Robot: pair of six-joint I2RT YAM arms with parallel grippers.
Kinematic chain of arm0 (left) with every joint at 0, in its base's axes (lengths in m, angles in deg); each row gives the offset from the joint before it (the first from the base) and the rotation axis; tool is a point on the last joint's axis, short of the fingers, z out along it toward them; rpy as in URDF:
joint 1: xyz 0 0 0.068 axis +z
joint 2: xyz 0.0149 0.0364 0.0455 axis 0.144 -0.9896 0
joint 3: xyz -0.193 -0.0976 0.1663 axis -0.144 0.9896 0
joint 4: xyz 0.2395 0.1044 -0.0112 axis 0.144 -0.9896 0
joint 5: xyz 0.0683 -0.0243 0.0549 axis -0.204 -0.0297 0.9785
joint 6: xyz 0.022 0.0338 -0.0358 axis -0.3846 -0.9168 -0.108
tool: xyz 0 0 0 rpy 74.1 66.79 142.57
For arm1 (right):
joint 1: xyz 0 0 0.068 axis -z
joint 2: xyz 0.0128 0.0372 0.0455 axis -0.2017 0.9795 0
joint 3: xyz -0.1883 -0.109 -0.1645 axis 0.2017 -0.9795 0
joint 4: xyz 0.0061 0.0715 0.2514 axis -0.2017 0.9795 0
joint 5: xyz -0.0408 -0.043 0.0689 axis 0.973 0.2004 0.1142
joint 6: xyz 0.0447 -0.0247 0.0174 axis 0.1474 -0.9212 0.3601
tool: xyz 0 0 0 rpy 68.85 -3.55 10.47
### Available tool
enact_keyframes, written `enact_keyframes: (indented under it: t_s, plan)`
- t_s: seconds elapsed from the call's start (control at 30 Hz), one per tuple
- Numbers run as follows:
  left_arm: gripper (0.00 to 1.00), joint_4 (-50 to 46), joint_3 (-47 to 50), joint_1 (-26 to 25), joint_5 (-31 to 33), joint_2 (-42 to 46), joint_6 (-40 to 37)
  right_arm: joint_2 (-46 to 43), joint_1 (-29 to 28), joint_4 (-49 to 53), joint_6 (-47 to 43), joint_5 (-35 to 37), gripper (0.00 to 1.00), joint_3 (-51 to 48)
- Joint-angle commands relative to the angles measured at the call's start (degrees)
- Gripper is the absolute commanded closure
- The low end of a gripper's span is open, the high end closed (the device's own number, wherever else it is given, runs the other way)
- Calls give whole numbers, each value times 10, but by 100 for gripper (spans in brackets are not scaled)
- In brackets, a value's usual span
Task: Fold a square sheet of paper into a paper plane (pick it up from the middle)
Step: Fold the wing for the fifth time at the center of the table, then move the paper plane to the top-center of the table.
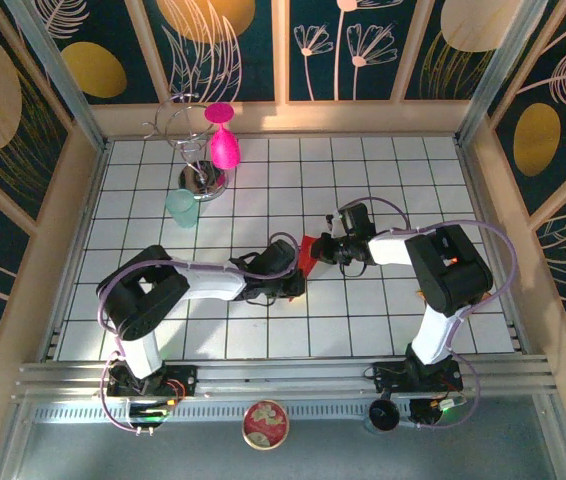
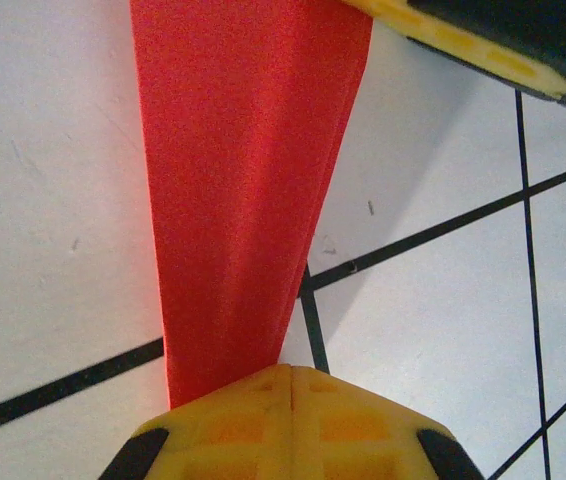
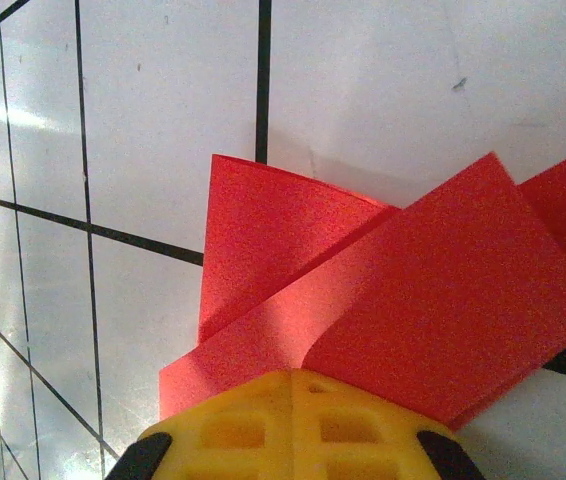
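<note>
- Nearest you, a small round red-patterned dish (image 1: 265,423) sits on the grey rail by the arm bases, well clear of the work.
- At the middle of the white gridded worktop (image 1: 383,330), the bright red creased paper plane (image 1: 310,256) spans the gap between your two arms. You cannot tell whether it touches the tiles.
- Your left jaws are clamped together on one end. In the left wrist view, the folded strip (image 2: 248,180) runs straight away from them.
- Your right jaws are clamped on the other end, where the folded layers (image 3: 413,300) fan apart.
- Expect the paper to be very light, thin and limp. It will likely tear if the arms pull apart, and loose flaps will spring open. Grip on the creased spine, where the layers stack.
- Farther back stand a pale green cup (image 1: 182,208), a chrome wire stand (image 1: 201,175) and a magenta plastic goblet (image 1: 225,142).
</note>
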Motion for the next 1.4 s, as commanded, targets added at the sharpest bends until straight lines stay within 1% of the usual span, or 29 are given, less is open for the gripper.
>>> enact_keyframes:
  t_s: [0.0, 0.5, 0.6, 0.7, 0.77, 0.9, 0.93, 1.0, 1.17, 1.23, 1.3, 1.37]
  plan:
    - [100, -54, 27, -22, -28, 8, 22, 50, 10, 51, 4, 90, 96, -17]
    - [100, -26, 119, -42, -31, 45, 75, 50, 11, 51, 7, 91, 96, -16]
    - [100, -26, 133, -42, -26, 78, 79, 41, 9, 50, 1, 80, 96, -16]
    - [100, -37, 122, -42, -10, 109, 74, 14, 3, 51, -13, 60, 96, -11]
    - [98, -46, 109, -35, 5, 131, 67, -10, -2, 71, -25, 52, 95, 3]
    - [91, -65, 96, 4, 31, 173, 53, -75, -13, 112, -39, 50, 90, 32]
    - [88, -63, 99, 18, 34, 186, 51, -91, -16, 127, -40, 56, 88, 41]
    - [80, -63, 105, 44, 45, 209, 46, -114, -26, 159, -40, 79, 80, 60]
    - [57, -77, 101, 95, 81, 242, 26, -136, -59, 238, -14, 190, 57, 97]
    - [50, -73, 106, 112, 91, 248, 25, -135, -90, 261, 7, 242, 49, 108]
    - [43, -65, 114, 125, 99, 254, 23, -131, -113, 273, 35, 281, 42, 116]
    - [34, -58, 125, 137, 111, 259, 24, -118, -134, 287, 73, 318, 39, 126]
